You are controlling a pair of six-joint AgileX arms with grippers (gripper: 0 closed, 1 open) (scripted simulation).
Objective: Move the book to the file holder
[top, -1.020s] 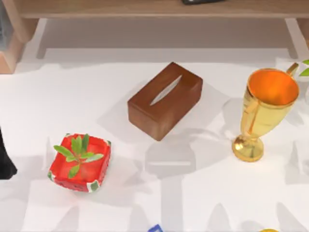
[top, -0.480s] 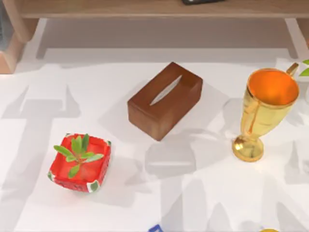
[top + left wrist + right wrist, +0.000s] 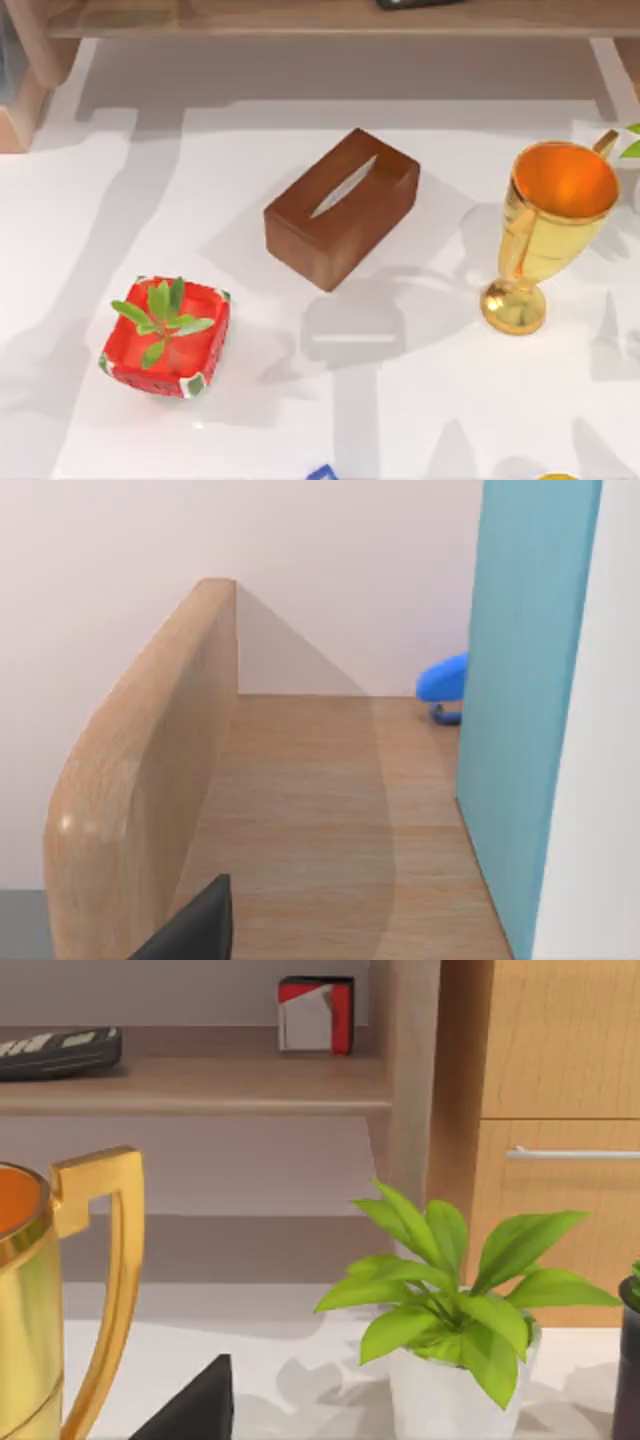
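Observation:
In the left wrist view the book (image 3: 525, 710) stands upright and close, with a teal cover and white page edges beside it. It rises over the wooden top of the back shelf (image 3: 140, 780), whose curved side wall stands opposite the book. A dark part of my left gripper (image 3: 200, 930) shows low beside that wall. I cannot tell whether the book is held or touches the floor. A dark part of my right gripper (image 3: 195, 1410) shows near the table's right side, with nothing at it.
On the white table are a brown tissue box (image 3: 340, 205), a red planter (image 3: 165, 335) and a gold trophy (image 3: 550, 230). A wooden shelf (image 3: 320, 18) runs along the back. A potted plant (image 3: 450, 1330) stands by the trophy. Something blue (image 3: 445, 680) lies behind the book.
The dark piece of my left arm at the top view's left edge has gone from sight. Shadows have swept across the left half of the table. The table objects have not moved.

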